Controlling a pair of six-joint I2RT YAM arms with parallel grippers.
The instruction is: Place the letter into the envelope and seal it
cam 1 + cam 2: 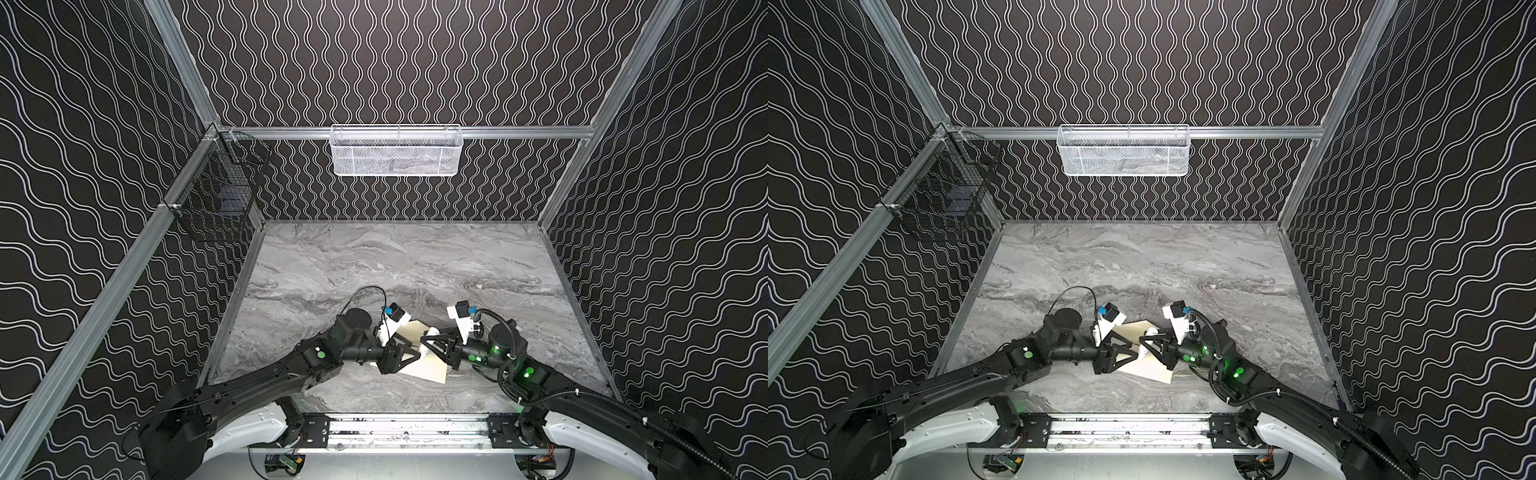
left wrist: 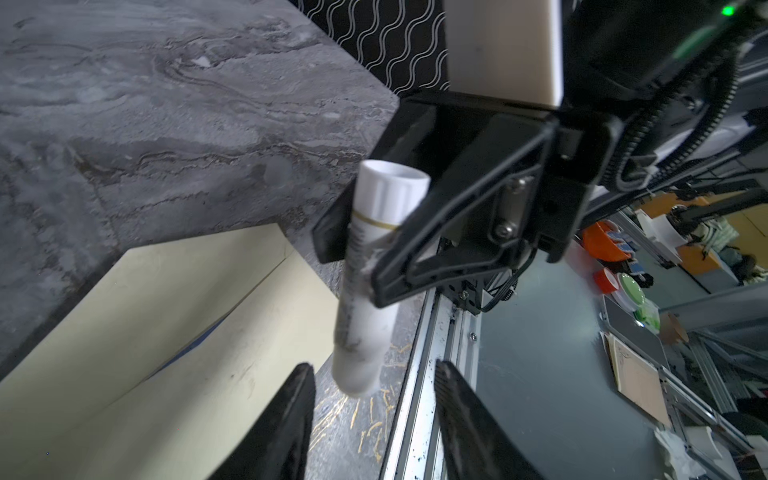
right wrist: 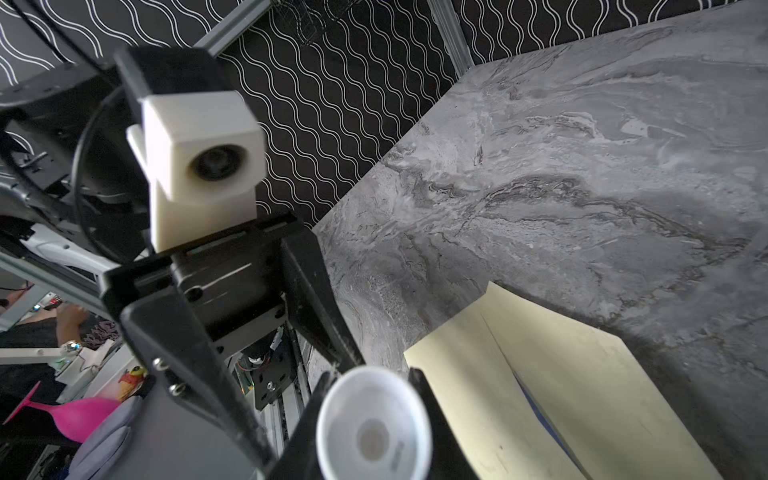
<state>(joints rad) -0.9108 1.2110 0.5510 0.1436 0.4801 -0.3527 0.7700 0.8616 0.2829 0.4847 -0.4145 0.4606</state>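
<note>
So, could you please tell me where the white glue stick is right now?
In both top views the glue stick is front and centre, held in the right gripper close to the cream envelope, facing the open left gripper.

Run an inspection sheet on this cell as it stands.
Surface: grey marble table, no spills seen.
Job's things: envelope lies near the front edge; letter shows only a blue edge inside it.
Clutter: yellowish flecks by the front rail.
Grippers: left gripper open, holding nothing; right gripper shut on a glue stick.
Cables: corrugated hose on the right arm; thin cable loop at the left wrist.
Surroundings: white mesh basket, black wire basket on walls.
</note>
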